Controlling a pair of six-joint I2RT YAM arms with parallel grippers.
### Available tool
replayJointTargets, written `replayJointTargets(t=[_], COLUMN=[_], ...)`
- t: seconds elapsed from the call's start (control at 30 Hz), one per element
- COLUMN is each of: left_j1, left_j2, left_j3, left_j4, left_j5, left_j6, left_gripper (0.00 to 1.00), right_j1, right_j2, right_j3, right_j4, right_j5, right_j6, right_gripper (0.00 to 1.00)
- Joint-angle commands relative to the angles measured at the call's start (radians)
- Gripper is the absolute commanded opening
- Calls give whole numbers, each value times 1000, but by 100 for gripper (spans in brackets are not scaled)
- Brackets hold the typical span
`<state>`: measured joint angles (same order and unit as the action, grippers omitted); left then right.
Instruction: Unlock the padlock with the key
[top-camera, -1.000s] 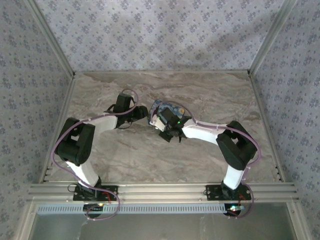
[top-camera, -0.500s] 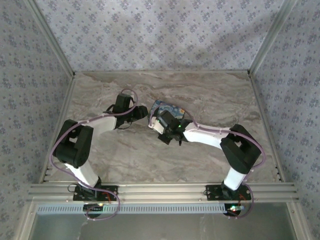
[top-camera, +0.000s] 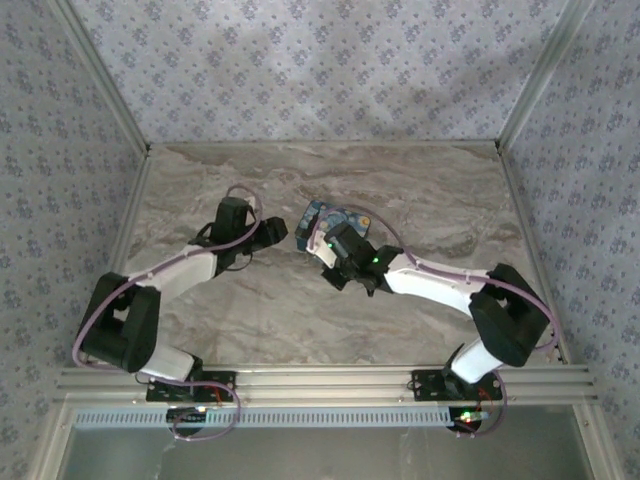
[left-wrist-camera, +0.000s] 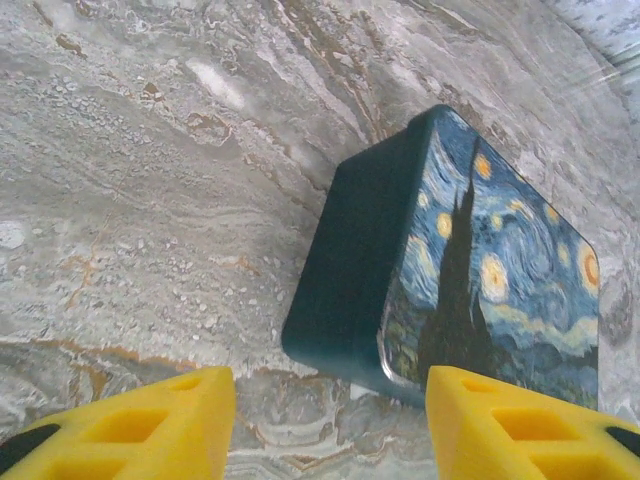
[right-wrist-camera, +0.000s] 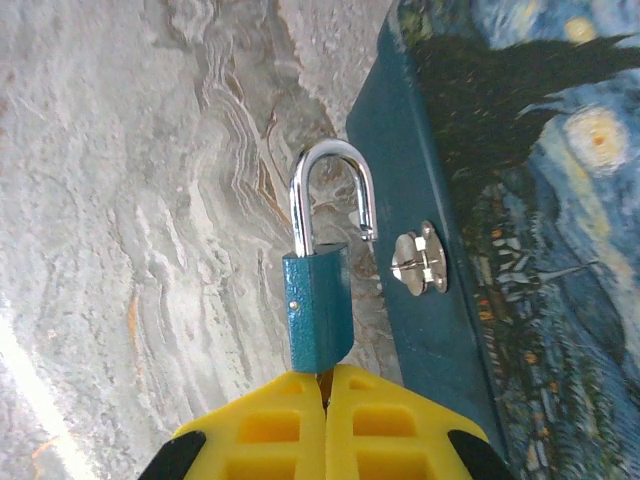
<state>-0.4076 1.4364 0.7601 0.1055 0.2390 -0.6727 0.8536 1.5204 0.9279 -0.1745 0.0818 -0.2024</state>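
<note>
The starry-night printed box (left-wrist-camera: 480, 260) sat shut. My left fingers (left-wrist-camera: 130, 425), parted and empty, had retreated; my right fingers (right-wrist-camera: 270, 420) closed under the blue silver-shackled padlock (right-wrist-camera: 318, 305).

The left arm (top-camera: 170, 270) and right arm (top-camera: 440, 285) bend inward toward each other. The left tool (left-wrist-camera: 330, 430) has its yellow fingers (left-wrist-camera: 130, 425) spread apart; the right tool (right-wrist-camera: 325, 420) has its fingers pressed together.

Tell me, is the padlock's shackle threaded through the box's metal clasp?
No, the shackle of the padlock stands free beside the clasp on the starry-night box.
</note>
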Motion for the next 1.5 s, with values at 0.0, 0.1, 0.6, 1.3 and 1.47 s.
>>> replayJointTargets(t=[0.0, 0.1, 0.6, 1.3, 1.47], left_j1=[3, 3, -224, -351, -351], left_j2=[-66, -120, -249, -140, -142], left_j3=[-47, -83, -135, -100, -100], left_j4=[14, 8, -26, 30, 25], left_j5=[9, 42, -104, -147, -150], left_j6=[60, 82, 150, 151, 150], left_gripper=[55, 58, 98, 98, 98], right_j1=[-5, -16, -204, -680, -683], right_j2=[-73, -125, -392, -198, -93], right_j3=[-33, -54, -132, -166, -136], right_j4=[36, 37, -150, -268, -223], right_j5=[17, 38, 124, -39, -31], right_j6=[67, 112, 442, 671, 666], right_gripper=[0, 0, 0, 0, 0])
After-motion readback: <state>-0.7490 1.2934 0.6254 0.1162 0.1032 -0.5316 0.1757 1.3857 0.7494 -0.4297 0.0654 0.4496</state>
